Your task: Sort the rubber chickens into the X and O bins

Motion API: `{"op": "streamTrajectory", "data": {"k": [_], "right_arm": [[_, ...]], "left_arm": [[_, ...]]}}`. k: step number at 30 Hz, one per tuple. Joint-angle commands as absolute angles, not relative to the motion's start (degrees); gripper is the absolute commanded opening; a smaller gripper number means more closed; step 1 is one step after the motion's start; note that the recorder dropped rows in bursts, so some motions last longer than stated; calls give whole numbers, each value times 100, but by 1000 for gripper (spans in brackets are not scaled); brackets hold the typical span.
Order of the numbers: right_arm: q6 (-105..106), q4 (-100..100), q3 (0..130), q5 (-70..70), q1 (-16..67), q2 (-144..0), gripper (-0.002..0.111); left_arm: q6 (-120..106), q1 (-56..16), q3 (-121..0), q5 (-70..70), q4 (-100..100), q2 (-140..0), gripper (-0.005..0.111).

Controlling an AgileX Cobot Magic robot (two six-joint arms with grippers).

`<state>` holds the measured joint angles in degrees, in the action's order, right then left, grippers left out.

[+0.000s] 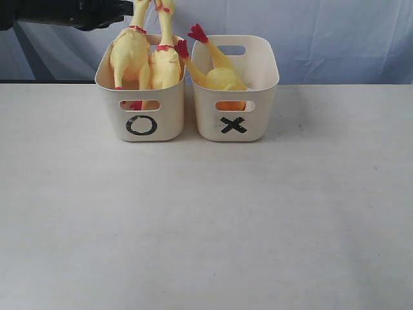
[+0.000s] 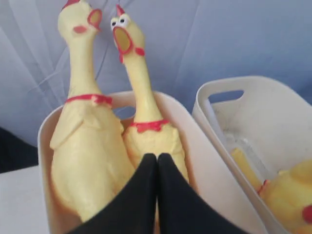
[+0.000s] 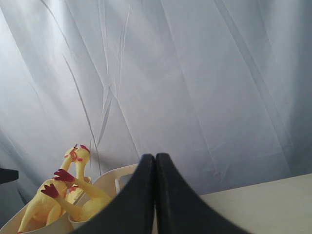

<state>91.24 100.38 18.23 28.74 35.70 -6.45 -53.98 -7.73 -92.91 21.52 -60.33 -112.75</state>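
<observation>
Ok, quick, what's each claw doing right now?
Left claw: closed, holding nothing.
Right claw: closed, holding nothing.

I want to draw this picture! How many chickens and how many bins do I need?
Chickens: 3
Bins: 2
Total: 5
</observation>
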Motion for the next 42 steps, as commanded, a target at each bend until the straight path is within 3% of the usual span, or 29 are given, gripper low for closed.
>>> {"op": "streamTrajectory", "data": {"k": [1,22,42], "right_arm": [[9145,9995,1801,2894,3541,-605,-1],[9145,9995,1801,2894,3541,-605,-1],[9145,9995,1801,2894,3541,-605,-1]], "left_arm": [[-4111,-651,-9263,2718,-4441,-11052,0],[-4105,-638,-6583,1714,-3934,-8537,0],[-4244,-648,-4114,1195,-4270,-4304,0]]}}
